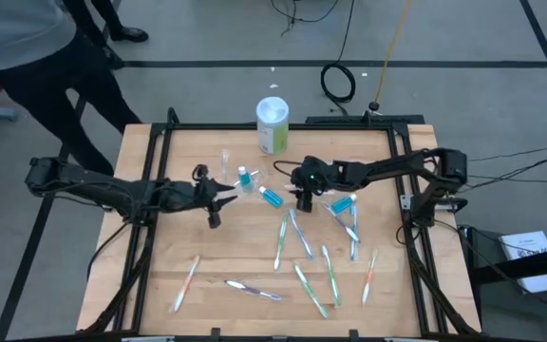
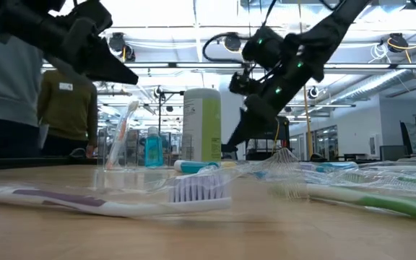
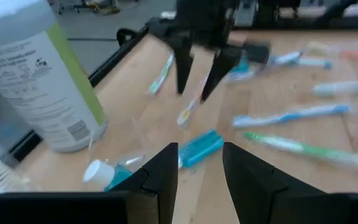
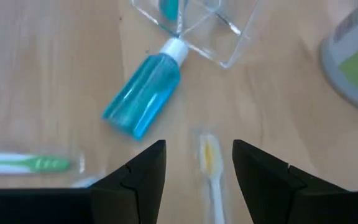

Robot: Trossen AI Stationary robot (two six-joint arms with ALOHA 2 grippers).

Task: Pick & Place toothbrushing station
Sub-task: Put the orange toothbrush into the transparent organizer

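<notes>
Toothbrushes (image 1: 302, 237) lie scattered flat over the near half of the wooden table (image 1: 160, 285), most toward the right arm's side, one orange-and-white brush (image 1: 186, 283) well apart near the left edge. A small blue tube (image 1: 270, 196) lies on its side at the table's middle, just beside a clear plastic container (image 1: 231, 163) that has another blue tube (image 1: 245, 176) at it; whether that tube stands inside or only beside it is hard to say from above. A white-and-green canister (image 1: 273, 124) stands upright at the far edge. The right gripper (image 1: 304, 200) hangs above the table beside the lying tube, fingers parted and empty, an orange-headed toothbrush (image 4: 210, 163) on the wood between them. The left gripper (image 1: 224, 197) hovers near the container, pointing at the tube, likewise spread and holding nothing
</notes>
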